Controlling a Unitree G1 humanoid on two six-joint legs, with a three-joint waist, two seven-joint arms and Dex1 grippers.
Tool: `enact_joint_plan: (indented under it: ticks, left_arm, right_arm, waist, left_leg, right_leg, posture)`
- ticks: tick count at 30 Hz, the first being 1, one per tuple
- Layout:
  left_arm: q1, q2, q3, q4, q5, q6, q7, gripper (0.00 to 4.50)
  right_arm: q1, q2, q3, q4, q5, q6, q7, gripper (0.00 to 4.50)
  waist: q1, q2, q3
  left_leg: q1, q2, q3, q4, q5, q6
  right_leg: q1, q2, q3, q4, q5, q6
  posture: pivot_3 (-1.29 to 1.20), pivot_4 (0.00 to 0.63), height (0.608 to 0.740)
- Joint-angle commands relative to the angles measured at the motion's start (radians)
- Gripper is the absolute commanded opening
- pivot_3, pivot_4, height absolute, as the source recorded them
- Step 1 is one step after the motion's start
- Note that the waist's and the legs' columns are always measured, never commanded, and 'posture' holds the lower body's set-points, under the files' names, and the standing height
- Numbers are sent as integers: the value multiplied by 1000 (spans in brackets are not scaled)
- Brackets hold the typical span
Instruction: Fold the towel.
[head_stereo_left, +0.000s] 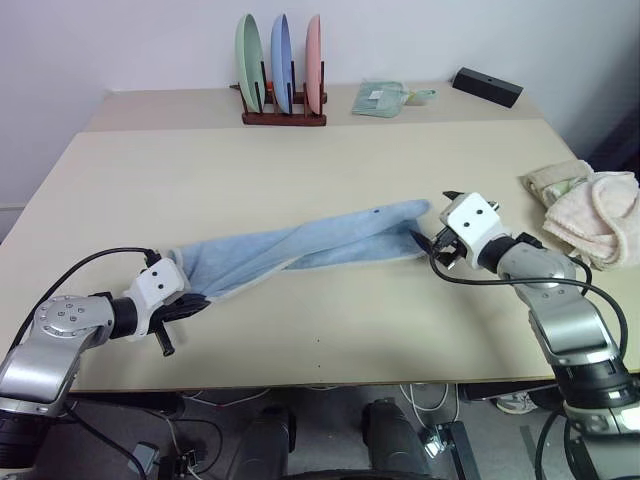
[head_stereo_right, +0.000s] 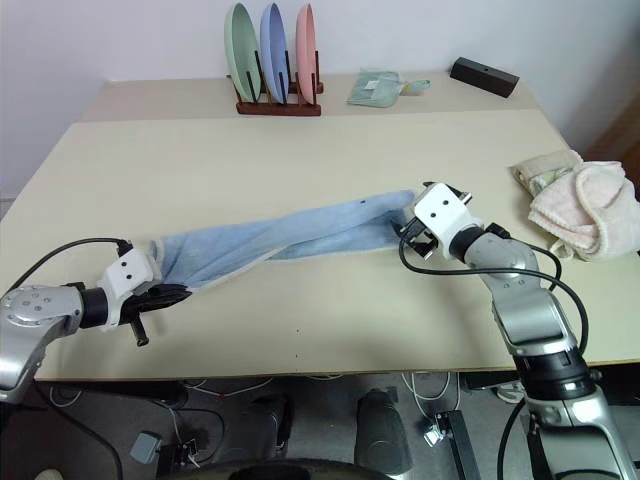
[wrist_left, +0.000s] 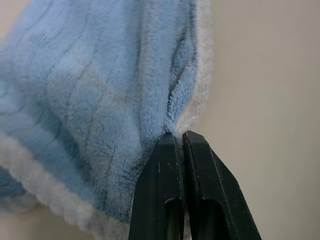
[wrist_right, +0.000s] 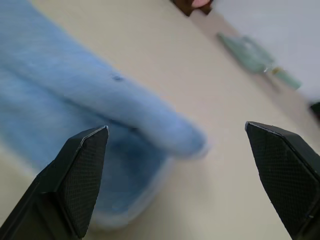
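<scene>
A: On the beige table (head_stereo_left: 300, 180), where is the towel (head_stereo_left: 300, 250)?
B: Stretched in a long bunch between both arms (light blue, whitish trim).
A: And the grippers?
B: The left gripper (wrist_left: 181, 137) pinches its near-left end; the right gripper (wrist_right: 175, 165) gapes wide beside the far end.

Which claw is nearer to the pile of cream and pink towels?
Right. The right claw is open at the light blue terry towel's end, beside the pile; the left claw is far across the table.
</scene>
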Motion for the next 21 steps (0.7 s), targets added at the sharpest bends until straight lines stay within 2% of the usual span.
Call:
enact_joint_plan:
  ticks: [1,6,11,21]
  left_arm:
    - [-3,-23,37,-9,-6,3,43,24]
    - [-35,-87,46,-10,-19,11,106,24]
    - [-170,-202,61,24,-29,61,240,24]
    - [-166,-225,20,1,-26,73,236,24]
  right_arm:
    - [-87,-8,61,162,-104,-163,-1,4500]
    - [-227,23,145,443,-224,-335,-49,4500]
    - [-363,78,173,694,-316,-430,-176,4500]
    - [-484,106,246,928,-440,-580,-250,4500]
  waist:
    - [-2,0,0]
    - [-3,0,0]
    - [-1,-1,1]
    - [-13,0,1]
  left_leg:
    - [0,0,0,0,0,0]
    - [0,0,0,0,0,0]
    - [0,0,-1,1,1,-1]
    - [0,0,0,-2,1,-2]
  right_leg:
    - [0,0,0,0,0,0]
    - [0,0,0,0,0,0]
    - [0,0,0,1,1,-1]
    - [-2,0,0,1,1,-1]
  posture:
    - [0,150,740]
    - [0,150,740]
    - [0,150,740]
    - [0,150,740]
